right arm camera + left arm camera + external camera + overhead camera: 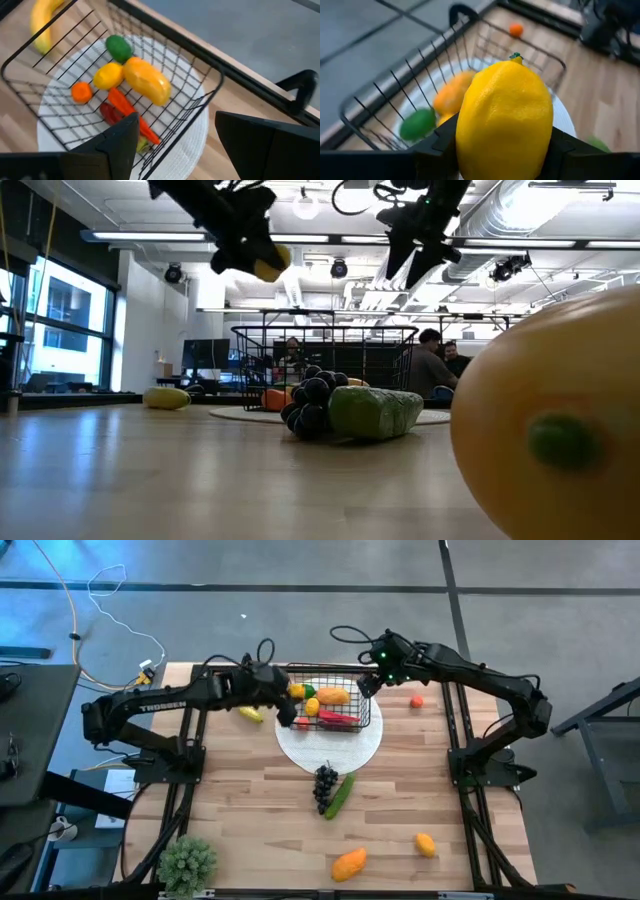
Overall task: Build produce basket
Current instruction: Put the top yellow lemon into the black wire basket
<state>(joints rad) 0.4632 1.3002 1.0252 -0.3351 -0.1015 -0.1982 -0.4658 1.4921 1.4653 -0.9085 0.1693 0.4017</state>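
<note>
Now the small rectangular black wire-mesh basket (335, 705) sits on a round white plate (330, 752) toward the far side of the light wooden table (260, 810), its see-through sides showing what lies inside: a round green lime (118, 47), a yellow lemon (108, 75), an oblong orange-yellow mango (146, 80), a small orange tomato (81, 92) and a long red chilli (127, 114).

Above the basket's left end the left gripper (290, 700) hangs with its jaws clamped on a second bright yellow lemon (504, 122) — glossy, oval, with a tiny green stem tip. At the basket's right far corner the right gripper (368, 682) hovers, jaws spread wide and holding nothing.

Other produce lies outside the basket: a yellow banana (250, 714) just left of it, a red-orange tomato (416, 700) to its right, and a dark grape bunch (325, 785) beside a green cucumber (340, 796) at the plate's near edge. Nearer still lie an orange mango (348, 863) and a small yellow-orange fruit (426, 844).
</note>
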